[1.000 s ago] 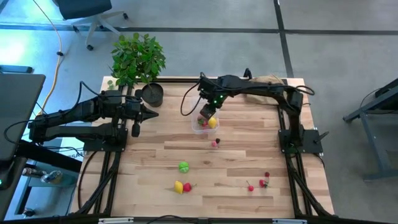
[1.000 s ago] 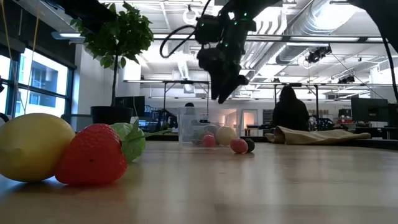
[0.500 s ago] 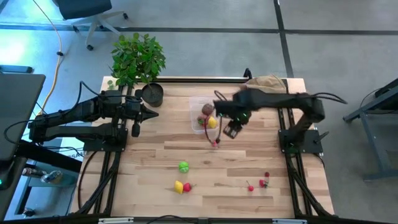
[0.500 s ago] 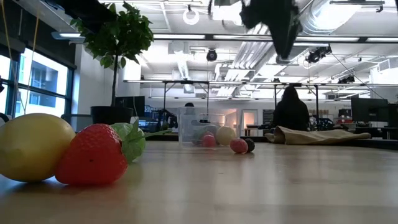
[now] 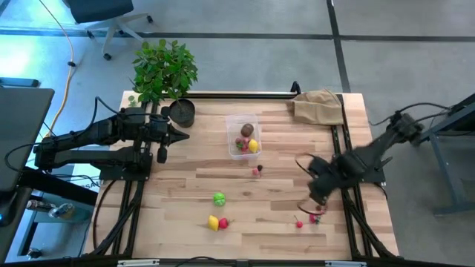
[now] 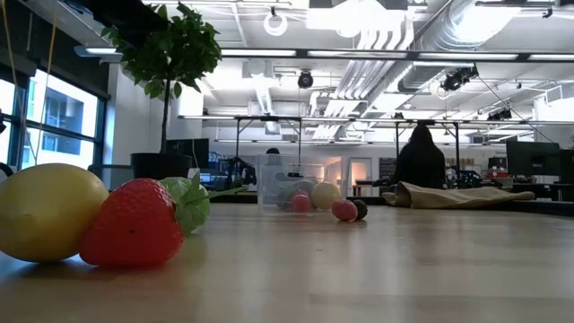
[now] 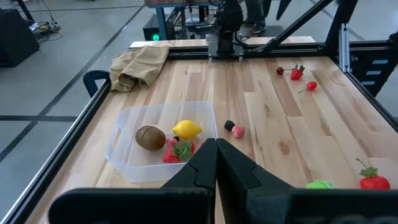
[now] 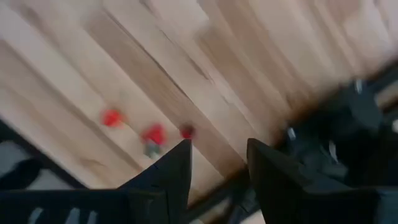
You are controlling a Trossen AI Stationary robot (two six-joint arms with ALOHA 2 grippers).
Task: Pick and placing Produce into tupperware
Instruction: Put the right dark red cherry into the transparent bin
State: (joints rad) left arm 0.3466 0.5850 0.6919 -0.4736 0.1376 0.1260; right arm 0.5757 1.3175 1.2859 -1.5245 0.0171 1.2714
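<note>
The clear tupperware [image 5: 243, 136] stands at the table's far middle and holds a brown kiwi [image 7: 150, 137], a yellow lemon [image 7: 188, 129] and red strawberries [image 7: 177, 151]. A pink and a dark berry [image 5: 257, 170] lie just in front of it. A green fruit [image 5: 219, 198] and a lemon with a strawberry [image 5: 217, 222] lie near the front edge. Small red berries [image 5: 308, 219] lie front right. My right gripper [image 5: 318, 196] hangs open above them, pointing down, with nothing between its fingers [image 8: 180, 162]. My left gripper [image 7: 216, 149] waits shut, left of the tupperware.
A tan paper bag [image 5: 319, 106] lies at the far right corner. A leafy plant [image 5: 163, 70] in a black pot [image 5: 182, 111] stands at the far left. The right arm's base frame [image 5: 356, 167] runs along the right edge. A person sits in the room beyond the table [image 6: 418, 157].
My right gripper has swung from above the tupperware toward the table's right and near edges, rising a little and rolling its wrist, and now hangs over the red berries at the front right. It has left the low view. Its fingers stay as far apart as before.
</note>
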